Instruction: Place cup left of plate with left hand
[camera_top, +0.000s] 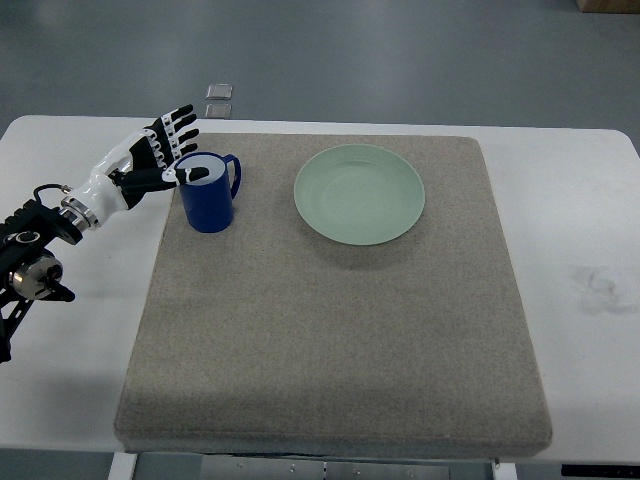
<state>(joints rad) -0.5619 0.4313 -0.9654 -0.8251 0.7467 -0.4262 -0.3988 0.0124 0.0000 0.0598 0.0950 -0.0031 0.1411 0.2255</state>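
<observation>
Top view: the blue cup (209, 193) is seen upright on the mat (330, 330), left of the plate (359, 193), with the left hand (160, 145) spread beside it, so tipping could be caused by a thumb catching its rim.

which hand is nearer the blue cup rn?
Left. The left hand is right beside the blue cup, on its left, thumb at the rim and fingers spread, not closed around it. The right hand is not in view.
</observation>
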